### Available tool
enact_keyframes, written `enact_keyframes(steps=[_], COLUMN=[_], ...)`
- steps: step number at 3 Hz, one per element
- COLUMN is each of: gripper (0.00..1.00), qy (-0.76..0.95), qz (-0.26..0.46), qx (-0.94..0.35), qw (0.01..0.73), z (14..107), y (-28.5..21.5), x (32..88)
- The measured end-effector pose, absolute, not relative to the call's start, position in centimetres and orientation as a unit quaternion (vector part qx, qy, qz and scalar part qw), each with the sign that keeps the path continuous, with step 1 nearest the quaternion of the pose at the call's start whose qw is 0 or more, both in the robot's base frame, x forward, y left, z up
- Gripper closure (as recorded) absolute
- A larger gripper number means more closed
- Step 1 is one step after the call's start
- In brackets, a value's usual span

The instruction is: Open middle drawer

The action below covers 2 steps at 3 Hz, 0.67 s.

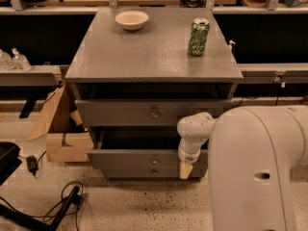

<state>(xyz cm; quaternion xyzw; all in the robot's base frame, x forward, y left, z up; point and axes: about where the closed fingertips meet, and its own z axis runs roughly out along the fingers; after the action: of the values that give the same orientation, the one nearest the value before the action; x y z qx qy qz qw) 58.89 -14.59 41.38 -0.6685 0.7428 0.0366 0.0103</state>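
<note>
The grey cabinet holds three drawers one above another. The middle drawer, with a small round knob, stands pulled out a little, and a dark gap shows above its front. My gripper hangs from the white arm and points down in front of the right part of that drawer front, right of the knob. The taller top drawer with the bigger knob sits above. Only the lower strip of the lowest drawer shows beneath.
A white bowl and a green can stand on the cabinet top. A cardboard box sits left of the cabinet, with black cables on the floor. My white arm housing fills the lower right.
</note>
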Motion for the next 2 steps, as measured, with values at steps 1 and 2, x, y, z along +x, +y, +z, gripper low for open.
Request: enact_keyframes(steps=[1, 2], gripper=[0.65, 0.88], qy=[0.743, 0.743], qz=[0.036, 0.036], qx=[-0.668, -0.668], qw=[0.007, 0.007], z=[41.78, 42.23], y=[-14.41, -14.41], x=[57.92, 57.91])
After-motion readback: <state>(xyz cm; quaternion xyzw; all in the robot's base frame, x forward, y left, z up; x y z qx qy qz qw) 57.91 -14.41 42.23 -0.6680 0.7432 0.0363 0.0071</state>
